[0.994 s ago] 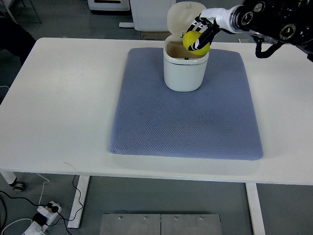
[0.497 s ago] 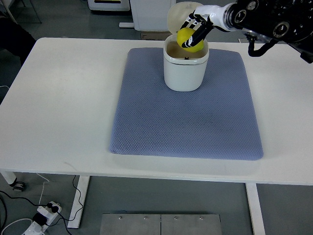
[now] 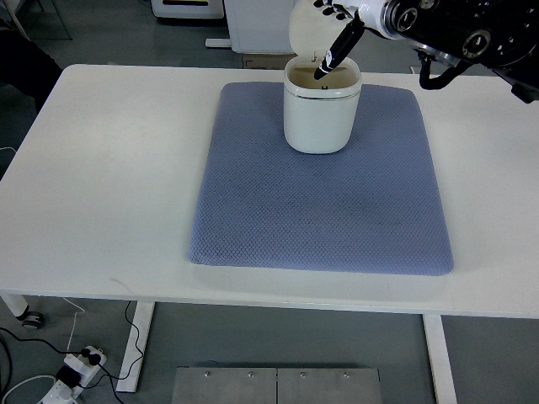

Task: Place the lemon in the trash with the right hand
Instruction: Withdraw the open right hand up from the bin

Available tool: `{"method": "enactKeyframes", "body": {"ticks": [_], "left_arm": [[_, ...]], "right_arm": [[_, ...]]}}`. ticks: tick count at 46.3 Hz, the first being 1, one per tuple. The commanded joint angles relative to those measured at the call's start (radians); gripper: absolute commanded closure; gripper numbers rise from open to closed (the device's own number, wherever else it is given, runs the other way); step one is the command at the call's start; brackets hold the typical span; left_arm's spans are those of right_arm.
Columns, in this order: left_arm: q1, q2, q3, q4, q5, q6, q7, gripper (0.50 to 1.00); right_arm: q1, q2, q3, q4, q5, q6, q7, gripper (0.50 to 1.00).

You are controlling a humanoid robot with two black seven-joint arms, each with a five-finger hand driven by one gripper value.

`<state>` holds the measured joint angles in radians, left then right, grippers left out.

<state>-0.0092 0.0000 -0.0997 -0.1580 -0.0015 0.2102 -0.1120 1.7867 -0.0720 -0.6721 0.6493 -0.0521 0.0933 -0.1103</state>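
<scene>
White plastic forms the trash bin (image 3: pixel 321 118) that is standing upright near the far edge of the blue-grey mat (image 3: pixel 320 189), its lid (image 3: pixel 307 29) tipped back and open behind the rim. We are seeing the right hand (image 3: pixel 335 38) reaching in from the upper right on its black arm (image 3: pixel 459 29), and it is hovering just above the bin's opening. Its fingers (image 3: pixel 331 57) are now hanging loose and extended, the dark fingertips pointing down toward the mouth of the bin, and they are holding nothing.

Compared with half a second ago, we are noticing the main change: the lemon is no longer in the hand. Then, the yellow fruit was gripped in curled fingers right over the opening; a full second ago it was held at the bin's right rim. Now we are not seeing it anywhere on the mat or on the table (image 3: pixel 109 168), and the inside of the bin is showing only a pale, shadowed interior, so we cannot tell for certain where in the bin it is lying. The hand is also sitting slightly higher and farther back in the picture than it was before.

Almost everything else is staying as it was: the bin has shifted only slightly back and to the right on the mat, and the mat is lying flat in the middle of the white table.
</scene>
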Motion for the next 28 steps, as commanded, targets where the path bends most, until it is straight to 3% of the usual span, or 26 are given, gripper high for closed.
{"method": "enactKeyframes", "body": {"ticks": [1,28], "left_arm": [[0.000,0.000,0.000,0.000,0.000,0.000,0.000,0.500],[0.000,0.000,0.000,0.000,0.000,0.000,0.000,0.500]], "right_arm": [[0.002,-0.002,-0.001,0.004,0.000,0.003,0.000,0.509],[0.019,-0.048,-0.012,0.084,-0.009,0.075,-0.002,0.507]]}}
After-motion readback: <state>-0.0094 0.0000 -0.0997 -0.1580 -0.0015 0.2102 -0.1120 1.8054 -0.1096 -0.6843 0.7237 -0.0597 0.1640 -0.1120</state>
